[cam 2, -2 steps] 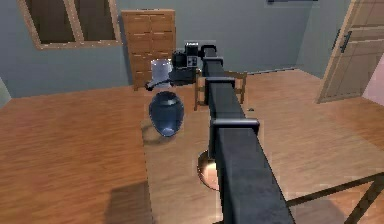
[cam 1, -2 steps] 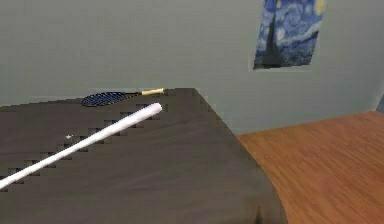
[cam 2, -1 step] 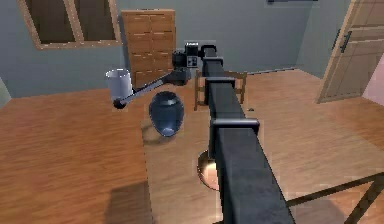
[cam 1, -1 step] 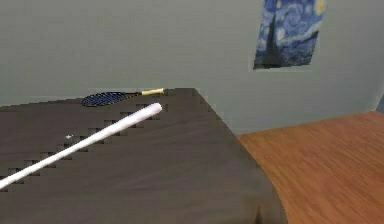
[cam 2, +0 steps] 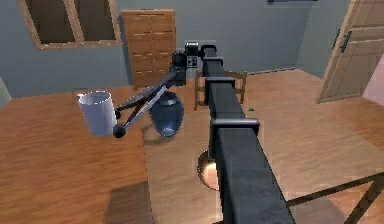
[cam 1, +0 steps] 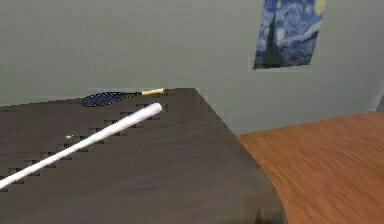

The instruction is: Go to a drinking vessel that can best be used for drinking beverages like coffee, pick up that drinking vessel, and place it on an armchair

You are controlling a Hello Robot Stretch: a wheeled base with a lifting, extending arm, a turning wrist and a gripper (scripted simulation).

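Mug: I see a white mug with its handle showing, hanging at the gripper's far end, clear of the wooden floor below it; it sits at the arm side view's left, about mid-height.
Gripper: the gripper reaches down and left from its dark body near the two white marker squares; I read it as holding the mug.
Jaws: I cannot tell how the jaws stand from these pictures.
Arm: the dark square arm rises from the bottom edge, just right of the middle, and runs up toward the far wall.
Vase: a rounded blue vase stands on a wooden table just right of the mug, between it and the arm; whether it touches the gripper I cannot tell.
Room to the side: a wooden dresser against the grey wall; a wood-framed window to its left; a pale panelled door at the right edge.
Ahead: a bed with a dark cover takes up the forward view's lower left; a long white rod lies slantwise on it; a racket with dark blue strings and a yellowish handle lies at its far edge.
Wall ahead: a blue swirling painting hangs at the upper right; the wood floor shows beside the bed.
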